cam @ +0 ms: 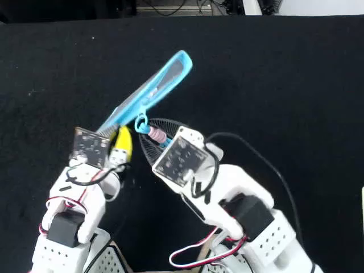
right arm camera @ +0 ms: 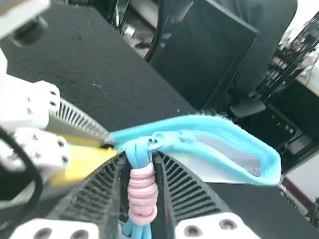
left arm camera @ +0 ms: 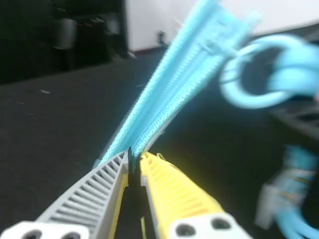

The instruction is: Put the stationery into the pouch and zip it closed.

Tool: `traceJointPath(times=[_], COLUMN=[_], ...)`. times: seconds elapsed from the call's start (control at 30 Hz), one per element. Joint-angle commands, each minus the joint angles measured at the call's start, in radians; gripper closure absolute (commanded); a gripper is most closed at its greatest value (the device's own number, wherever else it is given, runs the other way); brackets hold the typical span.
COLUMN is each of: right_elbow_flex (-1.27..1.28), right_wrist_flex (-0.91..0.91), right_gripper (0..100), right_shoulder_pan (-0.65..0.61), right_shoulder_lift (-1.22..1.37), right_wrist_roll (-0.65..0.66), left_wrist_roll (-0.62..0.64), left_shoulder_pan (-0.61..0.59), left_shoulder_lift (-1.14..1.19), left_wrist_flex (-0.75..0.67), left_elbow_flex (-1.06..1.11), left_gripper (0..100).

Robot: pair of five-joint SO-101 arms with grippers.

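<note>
The light blue pouch (cam: 153,91) hangs in the air above the black table, slanting up and away from both arms. My left gripper (cam: 116,133), with one grey and one yellow finger, is shut on the pouch's near end (left arm camera: 133,162). Beside it, my right gripper (cam: 149,133) with black ribbed fingers is shut on the zipper pull's cord (right arm camera: 142,191), which is pink-wrapped with a blue loop (left arm camera: 259,74). The slider (right arm camera: 154,142) sits partway along the pouch, away from the left gripper's fingers (right arm camera: 84,149). Beyond it the pouch's mouth (right arm camera: 234,159) gapes.
The black tablecloth (cam: 284,85) stretches wide on all sides of the pouch. Both arm bases and their cables (cam: 227,227) crowd the near edge. A dark chair (right arm camera: 209,55) and room clutter stand beyond the table's far side.
</note>
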Motion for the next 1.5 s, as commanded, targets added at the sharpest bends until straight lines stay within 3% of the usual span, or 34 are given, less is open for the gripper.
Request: traceJointPath(times=[0.0, 0.3, 0.6, 0.77, 1.07, 1.33, 1.47], right_elbow_flex=[0.085, 0.087, 0.091, 0.088, 0.104, 0.278, 0.349], right_wrist_flex=[-0.092, -0.021, -0.021, -0.028, -0.069, -0.377, -0.503], right_gripper=[98.8, 98.8, 98.8, 98.8, 98.8, 98.8, 98.8], right_shoulder_pan=[0.015, 0.015, 0.015, 0.048, 0.071, 0.224, 0.256], right_shoulder_lift=[-0.117, -0.189, -0.188, -0.196, -0.196, -0.196, -0.196], right_wrist_roll=[-0.002, -0.002, -0.002, -0.002, -0.003, -0.285, -0.344], left_wrist_roll=[0.002, 0.002, 0.009, 0.002, 0.003, 0.009, 0.008], left_shoulder_pan=[0.068, 0.022, 0.027, 0.019, -0.042, -0.087, -0.085], left_shoulder_lift=[0.008, 0.008, 0.008, 0.008, 0.008, 0.008, 0.008], left_wrist_flex=[0.084, 0.08, -0.057, -0.052, -0.055, -0.057, -0.058], left_elbow_flex=[-0.091, -0.088, 0.018, 0.012, 0.021, 0.016, 0.019], left_gripper=[87, 87, 87, 98, 97, 97, 97])
